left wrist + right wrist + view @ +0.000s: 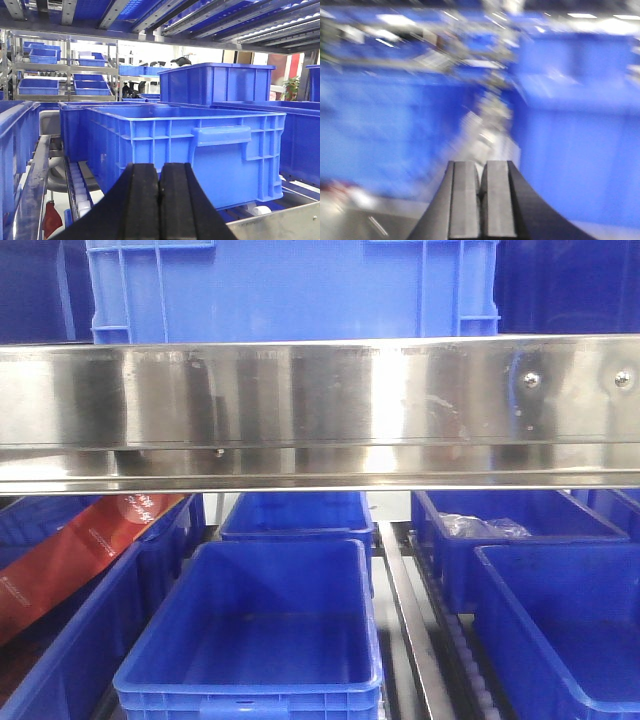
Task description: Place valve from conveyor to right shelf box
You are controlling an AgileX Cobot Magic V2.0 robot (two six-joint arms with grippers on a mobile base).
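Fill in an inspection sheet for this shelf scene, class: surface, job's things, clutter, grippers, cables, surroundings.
Surface: steel shelf rail crosses the front view; roller track beneath.
Job's things: empty blue box at centre; valve nothing seen.
Clutter: red strip at left; clear plastic bag in a back box.
Grippers: left gripper shut, empty; right gripper shut, empty, its view blurred.
Cables: nothing seen.
Surroundings: racks of blue crates behind.

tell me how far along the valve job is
Nothing looks done: no valve shows in any view. Both the left gripper and right gripper are shut with nothing held. The front blue box looks empty. Fetching and placing remain.
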